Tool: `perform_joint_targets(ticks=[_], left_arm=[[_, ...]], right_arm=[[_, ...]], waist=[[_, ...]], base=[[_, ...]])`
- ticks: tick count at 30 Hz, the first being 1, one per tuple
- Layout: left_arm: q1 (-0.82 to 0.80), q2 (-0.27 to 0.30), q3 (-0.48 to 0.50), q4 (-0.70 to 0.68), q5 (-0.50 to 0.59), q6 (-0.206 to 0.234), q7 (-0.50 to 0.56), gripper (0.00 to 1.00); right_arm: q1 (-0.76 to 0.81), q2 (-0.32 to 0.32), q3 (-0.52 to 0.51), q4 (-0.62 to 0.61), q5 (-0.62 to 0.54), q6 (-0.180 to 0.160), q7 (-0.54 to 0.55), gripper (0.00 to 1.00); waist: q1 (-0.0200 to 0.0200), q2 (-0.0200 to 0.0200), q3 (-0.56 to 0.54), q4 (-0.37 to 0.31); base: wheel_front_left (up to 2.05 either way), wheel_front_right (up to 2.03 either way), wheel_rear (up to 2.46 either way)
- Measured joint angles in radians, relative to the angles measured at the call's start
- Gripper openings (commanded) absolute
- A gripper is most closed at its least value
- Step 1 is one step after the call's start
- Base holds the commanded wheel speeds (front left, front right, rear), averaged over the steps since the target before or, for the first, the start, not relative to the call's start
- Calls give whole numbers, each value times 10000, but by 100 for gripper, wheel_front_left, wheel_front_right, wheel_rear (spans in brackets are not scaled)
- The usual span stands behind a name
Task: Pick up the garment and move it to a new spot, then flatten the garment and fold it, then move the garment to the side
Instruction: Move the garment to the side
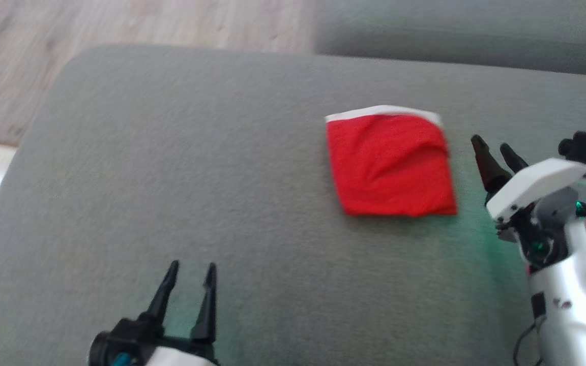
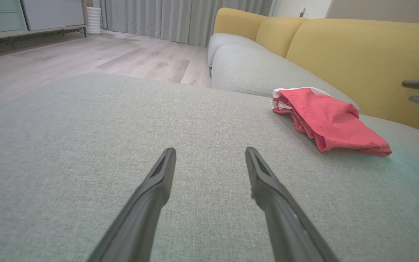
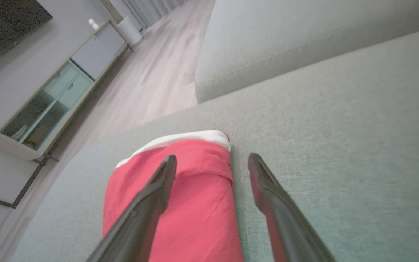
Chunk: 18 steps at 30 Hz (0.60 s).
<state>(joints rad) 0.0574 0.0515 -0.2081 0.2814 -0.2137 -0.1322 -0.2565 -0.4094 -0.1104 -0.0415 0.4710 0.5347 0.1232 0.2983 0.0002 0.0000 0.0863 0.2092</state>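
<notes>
Just beside the right jaws lies the garment (image 1: 389, 162).

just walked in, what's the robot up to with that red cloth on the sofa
A two-armed robot is working on a red garment, which lies folded on the grey sofa seat. Nothing is held: the right end effector is open beside the garment's right edge, and the left end effector is open, apart from it.

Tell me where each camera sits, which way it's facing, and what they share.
Head: above, looking down on the grey cushion, red garment, left pincer and right pincer.
Left wrist: low over the cushion, facing the yellow backrest; own open fingers.
Right wrist: beside the garment, facing the floor; own open fingers.
Shared: all show the garment.
</notes>
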Motion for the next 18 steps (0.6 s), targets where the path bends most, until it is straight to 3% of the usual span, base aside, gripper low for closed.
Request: perform_joint_targets(ticks=[5,10,12,18], left_arm=[[-239,-6,-679,52,-119,0,0,100],[-307,-4,-888,79,-244,0,0,100],[-307,-4,-844,73,-244,0,0,100],[-343,-4,-631,-54,-244,0,0,100]], right_arm=[[-788,0,-932,1751,-326,0,1149,100],[-1438,38,-1820,3411,-1099,0,1185,100],[-1843,151,-2082,3676,-698,0,1129,0],[-2154,451,-1730,3756,-510,0,667,0]], waist=[[0,0,427,809],[-2,0,798,1521],[-1,0,903,1533],[-2,0,977,952]], base=[[0,0,0],[0,0,0],[0,0,0],[0,0,0]])
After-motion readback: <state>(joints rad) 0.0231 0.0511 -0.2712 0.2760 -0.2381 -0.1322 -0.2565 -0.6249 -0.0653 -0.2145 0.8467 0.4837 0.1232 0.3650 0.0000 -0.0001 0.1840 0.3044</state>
